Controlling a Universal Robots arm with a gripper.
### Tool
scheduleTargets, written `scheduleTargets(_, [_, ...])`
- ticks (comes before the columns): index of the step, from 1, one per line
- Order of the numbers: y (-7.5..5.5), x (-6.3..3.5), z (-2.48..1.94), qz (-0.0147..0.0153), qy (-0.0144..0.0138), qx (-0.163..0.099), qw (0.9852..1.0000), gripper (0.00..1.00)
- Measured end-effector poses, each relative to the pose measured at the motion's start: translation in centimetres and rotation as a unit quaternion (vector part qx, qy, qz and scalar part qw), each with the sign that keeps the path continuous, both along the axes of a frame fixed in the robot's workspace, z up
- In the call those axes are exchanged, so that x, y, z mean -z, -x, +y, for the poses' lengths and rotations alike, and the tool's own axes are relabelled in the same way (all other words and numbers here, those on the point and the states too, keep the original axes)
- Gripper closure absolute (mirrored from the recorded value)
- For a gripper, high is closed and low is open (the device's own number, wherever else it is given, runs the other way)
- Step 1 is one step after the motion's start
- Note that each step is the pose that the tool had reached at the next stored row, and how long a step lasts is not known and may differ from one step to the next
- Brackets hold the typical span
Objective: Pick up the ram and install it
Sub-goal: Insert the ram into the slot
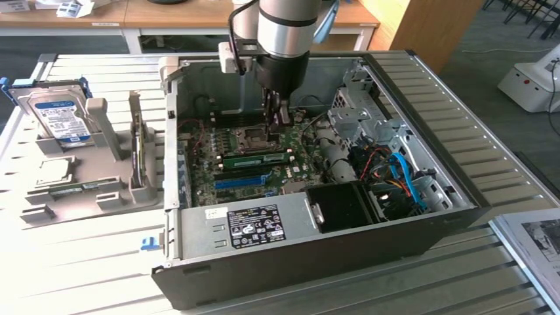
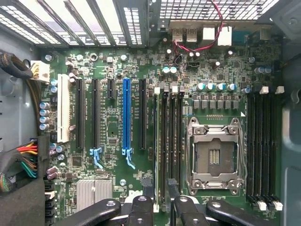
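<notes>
Power supply point(image 1: 254, 226): silver box with a black label, at the near end of the open computer case point(image 1: 350, 259).

Computer case: black tower laid on its side on a slatted table point(image 1: 79, 262), side panel off, interior exposed.

Fan shroud point(image 1: 345, 207): black, just beside the power supply, toward the exterior view's right.

Cables point(image 1: 407, 177): blue and orange, bundled along the case wall on the exterior view's right.

Motherboard point(image 1: 293, 174): green, flat on the case floor.

Blue slot point(image 1: 240, 180): long plastic expansion slot, empty.

Ram point(image 1: 256, 158): green stick with black chips, standing on edge in the memory slots between the blue slot and the CPU socket point(image 1: 254, 139). Whether it is fully pressed home cannot be told.

CPU socket: metal frame, no processor in it.

Gripper point(image 1: 280, 123): black, hanging straight down from the silver arm point(image 1: 284, 29) into the case, above the ram and apart from it. From the wrist view its fingertips point(image 2: 141, 209) stand spread on either side of the memory slots point(image 2: 168, 141), pinching nothing.

White slot point(image 2: 63, 113): at the board's edge, near a bundle of coloured wires point(image 2: 26, 162).

Heat sink point(image 2: 94, 192): small, finned, silver.

Hard drive point(image 1: 60, 118): blue-white label, propped upright in a grey holder point(image 1: 96, 177), well apart from the case on the exterior view's left.
</notes>
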State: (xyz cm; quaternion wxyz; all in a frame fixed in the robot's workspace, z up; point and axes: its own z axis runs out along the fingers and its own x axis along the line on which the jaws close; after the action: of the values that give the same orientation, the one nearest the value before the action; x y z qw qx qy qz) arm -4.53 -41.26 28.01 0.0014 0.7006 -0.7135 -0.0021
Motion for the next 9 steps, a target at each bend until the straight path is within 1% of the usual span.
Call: scheduleTargets(9, [0.00,-0.85,0.00,0.0000,0.0005,0.000,1.0000,0.75])
